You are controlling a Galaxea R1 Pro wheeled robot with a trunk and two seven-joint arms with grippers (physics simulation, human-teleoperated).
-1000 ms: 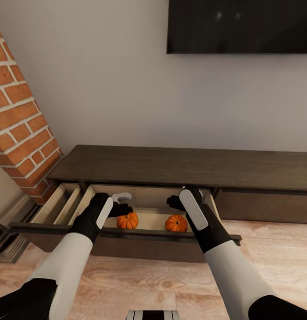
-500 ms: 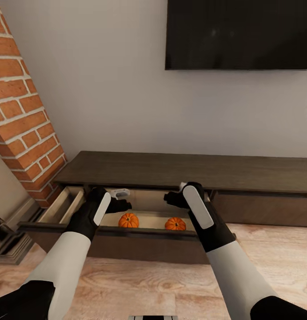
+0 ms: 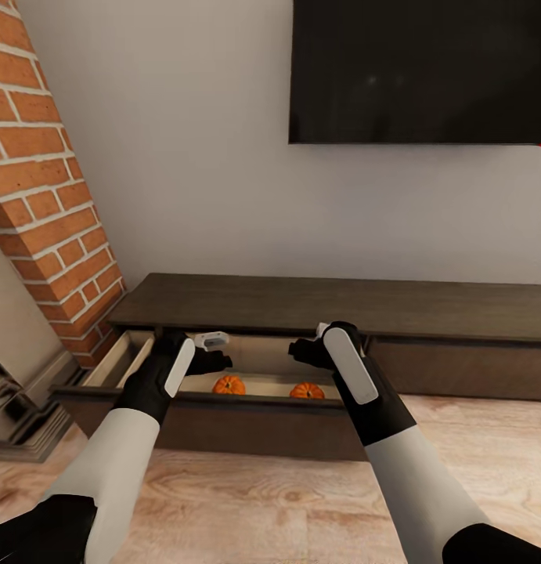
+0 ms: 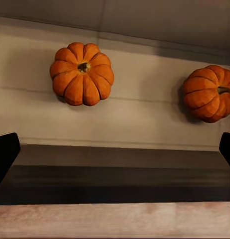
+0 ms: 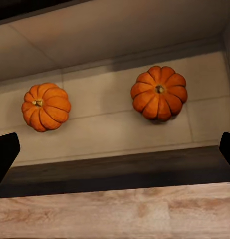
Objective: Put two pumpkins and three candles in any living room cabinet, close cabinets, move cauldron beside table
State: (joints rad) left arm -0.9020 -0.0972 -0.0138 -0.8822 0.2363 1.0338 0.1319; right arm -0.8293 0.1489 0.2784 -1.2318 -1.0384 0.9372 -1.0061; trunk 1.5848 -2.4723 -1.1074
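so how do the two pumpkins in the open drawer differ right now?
1. Place: the left pumpkin lies below the left gripper; the right pumpkin lies below the right gripper.
2. Visibility in the head view: the left pumpkin shows more of itself above the drawer front; the right one sits lower behind it.

Shared: both orange, ribbed, stems up, similar size, resting apart on the pale drawer floor, neither gripped.

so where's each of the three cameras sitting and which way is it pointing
Head view: high on the robot, looking forward and down at the open cabinet, both arms showing.
Left wrist view: above the drawer, looking down at the pumpkins, dark fingertips at the edges.
Right wrist view: the same, fingertips at the edges.
All share both pumpkins.
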